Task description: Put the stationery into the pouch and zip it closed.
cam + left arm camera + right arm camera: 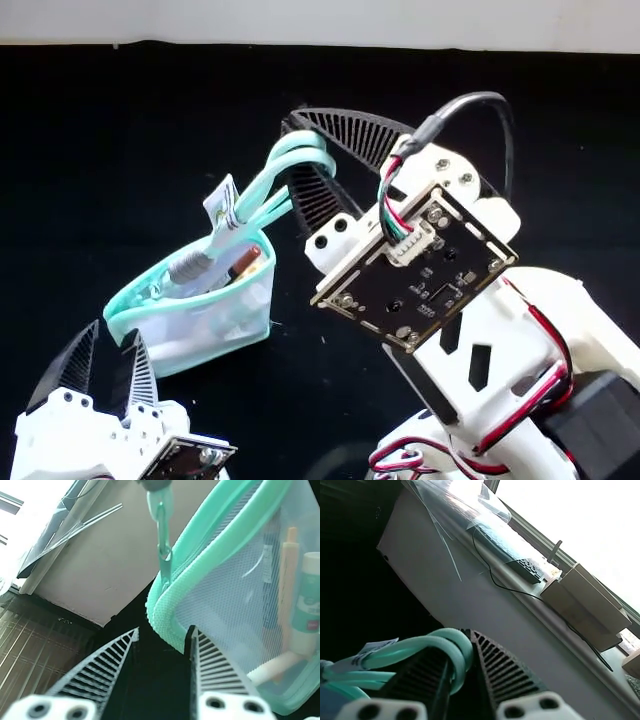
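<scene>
Between the right fingers [465,642], clamped shut on it, the strap [420,647] holds the pouch [210,310] up at a tilt over the tabletop [100,150]. Just past the left fingers [164,630], spread open and holding nothing, sits its corner, with the zip pull [162,555] dangling beyond. Best to pinch that pull squarely, I judge, then draw it along the track against a taut strap. Mint mesh, mouth gaping, pens [289,580] inside.

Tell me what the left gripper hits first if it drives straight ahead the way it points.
Most likely the pouch: its mint zippered corner sits just beyond the open left gripper, roughly in line with the gap between the fingers. How far off it is remains unclear.
</scene>
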Tool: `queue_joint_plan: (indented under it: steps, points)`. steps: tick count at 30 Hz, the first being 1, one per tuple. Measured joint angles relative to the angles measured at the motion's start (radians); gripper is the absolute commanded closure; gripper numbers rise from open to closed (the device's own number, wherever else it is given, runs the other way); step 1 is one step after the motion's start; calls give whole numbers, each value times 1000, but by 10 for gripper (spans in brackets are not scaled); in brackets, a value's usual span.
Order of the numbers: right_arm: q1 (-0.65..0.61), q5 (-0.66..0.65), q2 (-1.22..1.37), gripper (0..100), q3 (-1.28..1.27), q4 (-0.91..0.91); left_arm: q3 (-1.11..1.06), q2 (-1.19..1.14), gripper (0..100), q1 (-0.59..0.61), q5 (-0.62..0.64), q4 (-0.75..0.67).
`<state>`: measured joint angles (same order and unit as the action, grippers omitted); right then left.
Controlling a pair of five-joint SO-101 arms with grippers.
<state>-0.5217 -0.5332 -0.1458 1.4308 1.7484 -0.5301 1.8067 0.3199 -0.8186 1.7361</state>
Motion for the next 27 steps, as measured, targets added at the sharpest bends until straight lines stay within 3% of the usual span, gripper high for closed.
queue_joint_plan:
  steps: [9,13,19,27]
  points:
    - [0,0,0,991,-60,-256,43,0,836,0,68,-106]
    - [0,-2,2,991,-127,-385,84,0,989,0,69,-126]
    - [-49,-2,2,991,-235,-571,138,2,992,-15,69,-219]
    - [-101,-2,3,991,-324,-692,100,2,992,-44,69,-183]
